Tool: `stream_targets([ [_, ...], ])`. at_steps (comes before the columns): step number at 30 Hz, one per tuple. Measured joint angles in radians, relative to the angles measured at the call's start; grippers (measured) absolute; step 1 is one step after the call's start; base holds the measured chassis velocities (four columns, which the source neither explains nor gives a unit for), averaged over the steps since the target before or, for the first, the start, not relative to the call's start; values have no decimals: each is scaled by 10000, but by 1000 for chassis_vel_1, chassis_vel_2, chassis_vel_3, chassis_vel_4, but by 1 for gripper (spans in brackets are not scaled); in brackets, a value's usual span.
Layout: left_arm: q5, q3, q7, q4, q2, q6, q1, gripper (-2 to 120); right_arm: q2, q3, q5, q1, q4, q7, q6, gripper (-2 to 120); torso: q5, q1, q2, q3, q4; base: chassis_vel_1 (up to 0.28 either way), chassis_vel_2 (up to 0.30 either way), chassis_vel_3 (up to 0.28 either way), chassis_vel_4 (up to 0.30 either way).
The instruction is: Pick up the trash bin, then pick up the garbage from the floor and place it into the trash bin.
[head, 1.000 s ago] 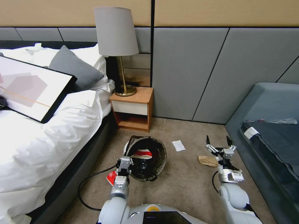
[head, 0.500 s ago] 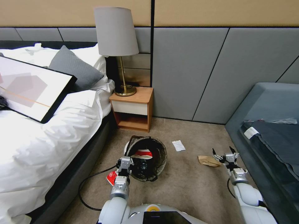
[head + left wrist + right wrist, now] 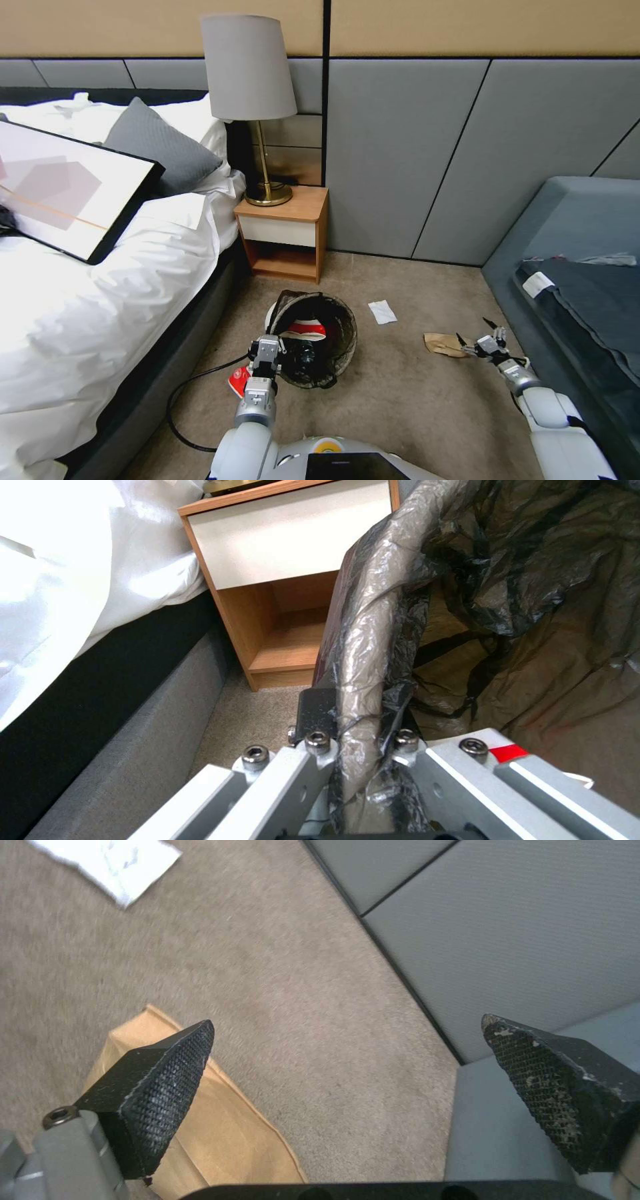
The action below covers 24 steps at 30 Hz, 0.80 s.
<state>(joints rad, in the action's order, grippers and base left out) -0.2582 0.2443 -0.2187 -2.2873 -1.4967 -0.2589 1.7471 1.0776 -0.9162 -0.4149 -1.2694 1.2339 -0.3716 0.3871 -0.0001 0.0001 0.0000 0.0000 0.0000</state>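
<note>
Left tool [image 3: 275, 349] clenched on the trash bin [image 3: 319, 337] rim beside the bed edge; right tool [image 3: 479, 336] released, beside the brown paper bag [image 3: 444, 344].

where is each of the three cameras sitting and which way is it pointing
Head view: on the robot's head, looking forward and down at the carpet; both arms show, left gripper on the trash bin, right gripper open by the brown paper bag.
Left wrist view: along the fingers clamping the bin's bagged rim, toward the nightstand.
Right wrist view: between open fingertips, down at the bag and white paper scrap.
Shared: the bag and the scrap appear in head and right wrist views.
</note>
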Motion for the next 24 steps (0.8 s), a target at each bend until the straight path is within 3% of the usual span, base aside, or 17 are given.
stream_targets([
  [24,3,42,-11,41,18,0,6,0,717,466,-946,907,-1649,-272,466,100,0,0,0,0,-1,0,0,0,0],
])
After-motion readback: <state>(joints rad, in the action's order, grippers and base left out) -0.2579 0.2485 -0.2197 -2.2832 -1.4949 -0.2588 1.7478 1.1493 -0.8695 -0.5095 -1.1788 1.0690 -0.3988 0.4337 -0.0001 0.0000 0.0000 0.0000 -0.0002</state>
